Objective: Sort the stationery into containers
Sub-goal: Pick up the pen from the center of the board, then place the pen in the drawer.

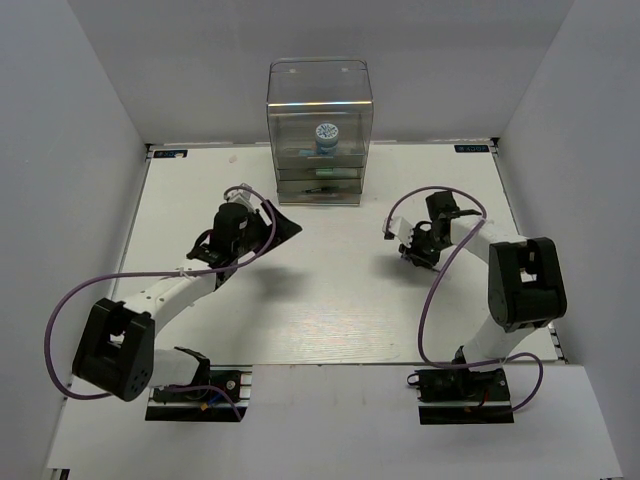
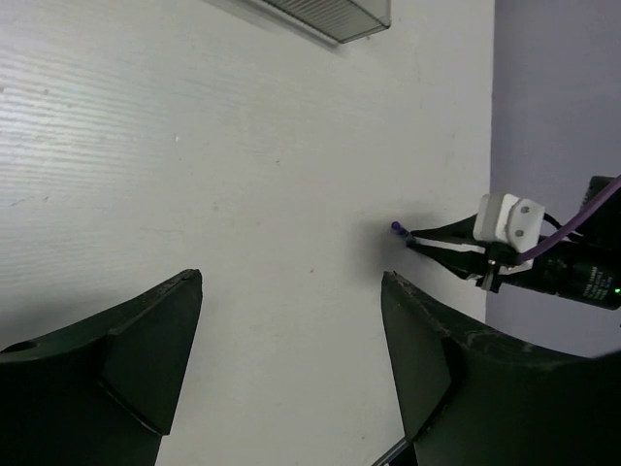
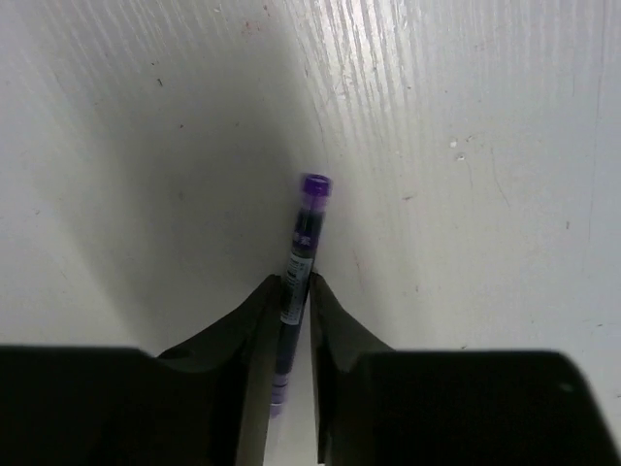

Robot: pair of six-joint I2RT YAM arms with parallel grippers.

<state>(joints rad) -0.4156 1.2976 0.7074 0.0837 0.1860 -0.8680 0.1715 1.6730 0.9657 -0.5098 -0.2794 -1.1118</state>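
The clear smoky drawer unit (image 1: pixel 320 130) stands at the back middle of the table. The blue-and-white tub (image 1: pixel 327 135) is in its tall upper box, and something pale green (image 1: pixel 324 173) shows in a lower drawer. My right gripper (image 3: pixel 296 286) is shut on a dark purple pen (image 3: pixel 307 228) and holds it just above the white table, purple end pointing away. In the top view my right gripper (image 1: pixel 410 250) is right of centre. My left gripper (image 2: pixel 291 330) is open and empty, left of centre in the top view (image 1: pixel 282 228). Other stationery shows in the drawers.
White walls enclose the table (image 1: pixel 330 300) on three sides. The left wrist view shows the right gripper (image 2: pixel 451 245) with the pen's tip (image 2: pixel 396 227) across the table, and a bottom corner of the drawer unit (image 2: pixel 330 12). Purple cables loop beside both arms.
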